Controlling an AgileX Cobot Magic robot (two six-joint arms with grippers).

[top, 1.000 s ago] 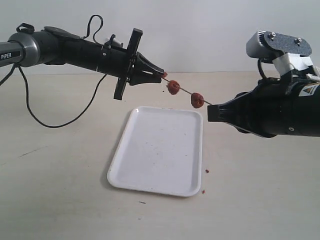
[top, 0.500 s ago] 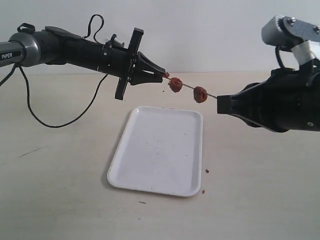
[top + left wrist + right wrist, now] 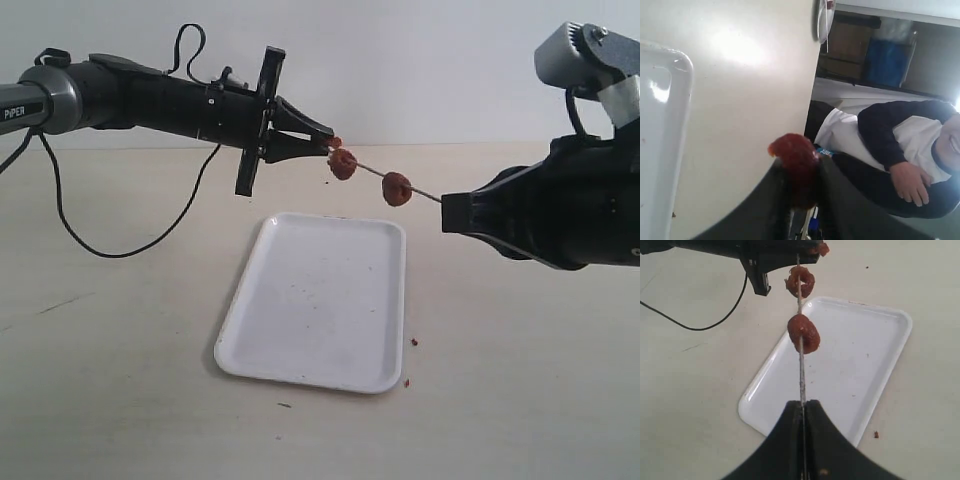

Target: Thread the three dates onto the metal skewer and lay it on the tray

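Observation:
My right gripper (image 3: 446,212) (image 3: 802,404) is shut on the thin metal skewer (image 3: 420,194) (image 3: 801,370), which it holds in the air above the far end of the white tray (image 3: 300,340) (image 3: 880,340). Two wrinkled red-brown dates (image 3: 397,188) (image 3: 342,164) (image 3: 803,333) (image 3: 800,281) are threaded on it. The third date (image 3: 334,143) (image 3: 797,160) (image 3: 821,248) sits pinched in my left gripper (image 3: 330,144) (image 3: 800,172), right at the skewer's free tip. Whether the tip touches that date I cannot tell.
Small brown crumbs (image 3: 413,342) lie on the table beside the tray's right edge. A black cable (image 3: 100,245) loops over the table under the left arm. Beyond the table's edge a person (image 3: 900,145) sits in the left wrist view.
The right arm has drawn back to the right and risen, lifting the skewer with its two dates. The left gripper has followed slightly rightward and upward, its date staying at the skewer's tip.

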